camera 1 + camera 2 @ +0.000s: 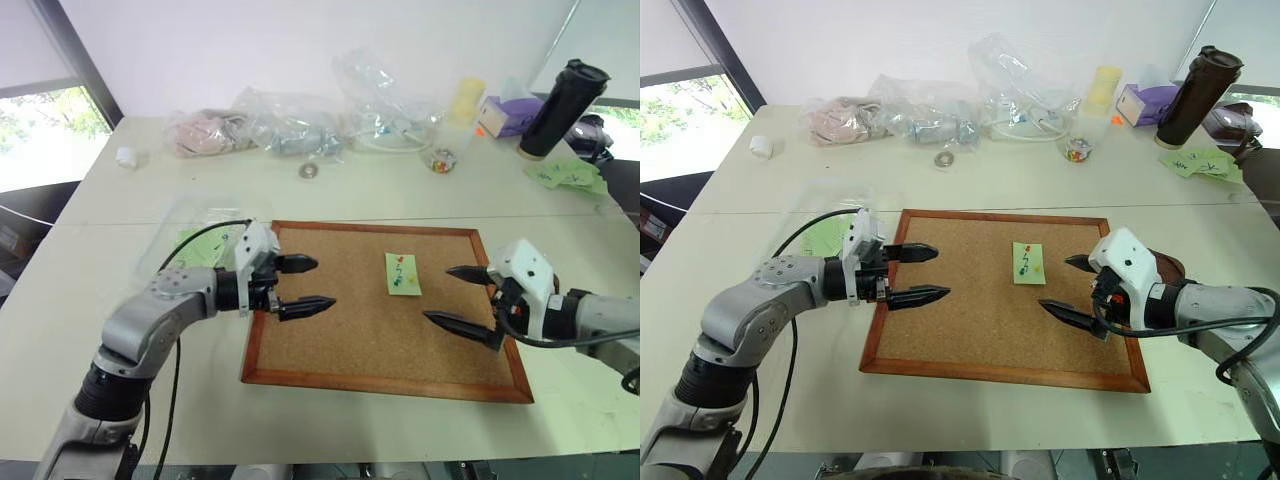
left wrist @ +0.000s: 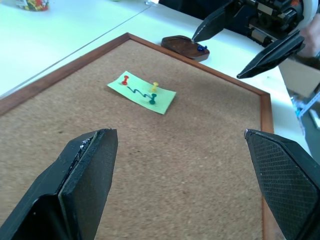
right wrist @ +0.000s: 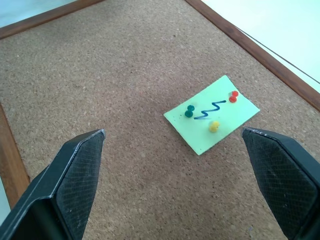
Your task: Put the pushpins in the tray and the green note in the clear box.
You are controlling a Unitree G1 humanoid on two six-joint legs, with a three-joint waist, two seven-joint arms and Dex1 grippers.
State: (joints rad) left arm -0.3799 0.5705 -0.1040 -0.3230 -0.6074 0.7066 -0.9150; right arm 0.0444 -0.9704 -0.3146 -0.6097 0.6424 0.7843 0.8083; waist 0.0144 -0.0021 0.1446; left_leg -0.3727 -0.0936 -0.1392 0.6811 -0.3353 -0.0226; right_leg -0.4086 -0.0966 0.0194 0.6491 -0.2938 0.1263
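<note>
Left end effector [image 1: 306,286] stood wide open over the cork board's [image 1: 330,340] left edge, holding nothing. Clear box [image 1: 200,235] lay just beyond, toward tabletop's left side. Mid-board: one green note [image 1: 402,273], thin, limp paper, best lifted by a free edge. Three pushpins [image 3: 214,126] stuck in it: red, yellow, green; tiny, slippery, take by the head. Right end effector [image 1: 462,297] open, empty. One blue pin sat in tray [image 2: 182,47] at board's right edge.
</note>
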